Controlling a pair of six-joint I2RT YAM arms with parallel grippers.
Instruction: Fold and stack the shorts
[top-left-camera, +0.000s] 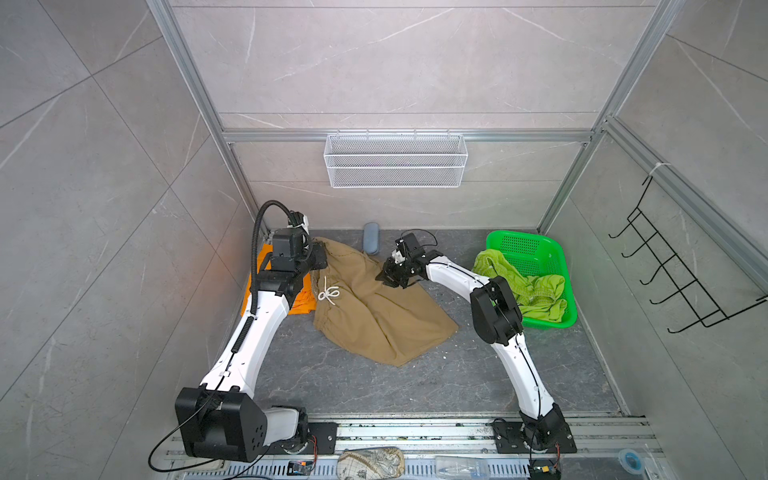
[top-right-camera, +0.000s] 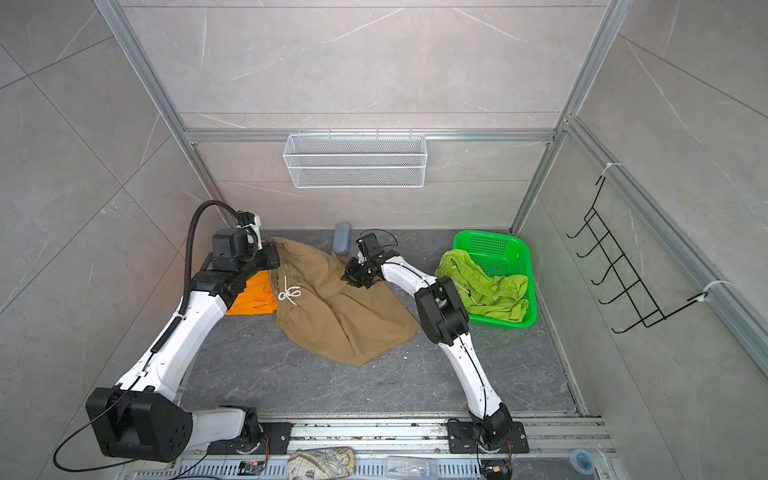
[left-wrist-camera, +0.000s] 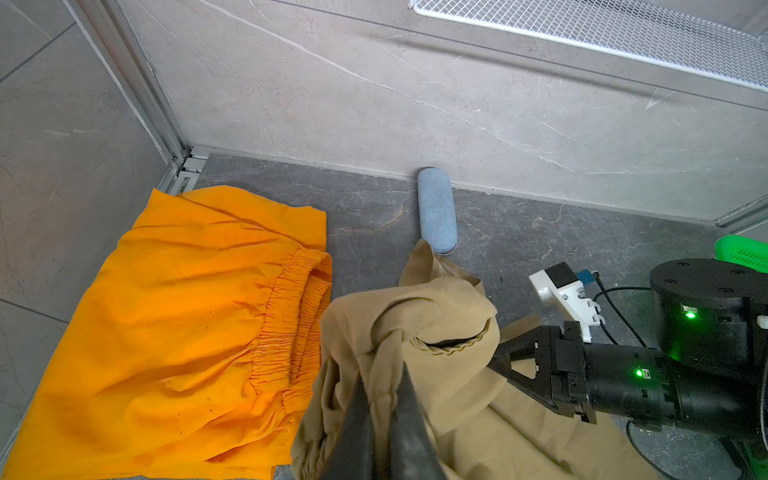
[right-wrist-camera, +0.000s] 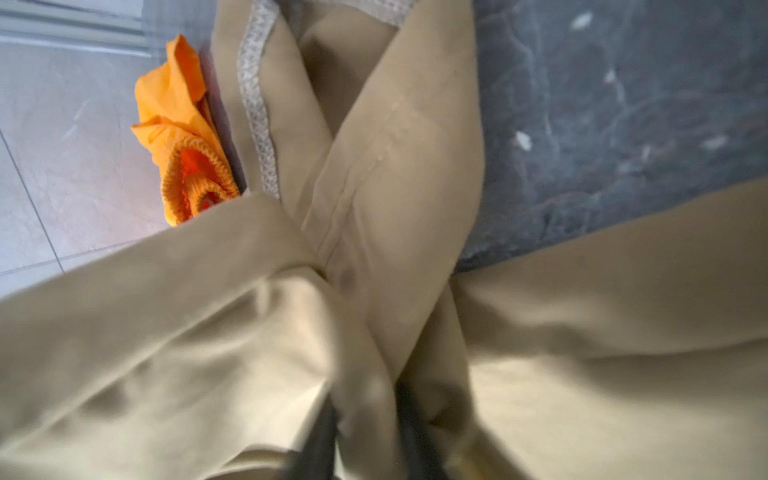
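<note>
The khaki shorts (top-left-camera: 374, 309) (top-right-camera: 336, 309) lie rumpled on the dark floor, with the white drawstring on top. My left gripper (top-left-camera: 322, 255) (left-wrist-camera: 382, 374) is shut on a bunched fold at their far left corner. My right gripper (top-left-camera: 384, 279) (right-wrist-camera: 368, 411) is closing on the khaki cloth at the far right edge. The orange shorts (top-left-camera: 303, 299) (left-wrist-camera: 187, 316) lie flat to the left, partly under my left arm. The lime green shorts (top-left-camera: 528, 286) (top-right-camera: 486, 286) hang out of the green basket (top-left-camera: 555, 253).
A blue-grey case (top-left-camera: 371, 243) (left-wrist-camera: 436, 210) lies against the back wall, just beyond the khaki cloth. A white wire basket (top-left-camera: 395, 160) hangs on the back wall and a black hook rack (top-left-camera: 681, 270) on the right wall. A patterned pouch (top-left-camera: 370, 461) lies on the front rail.
</note>
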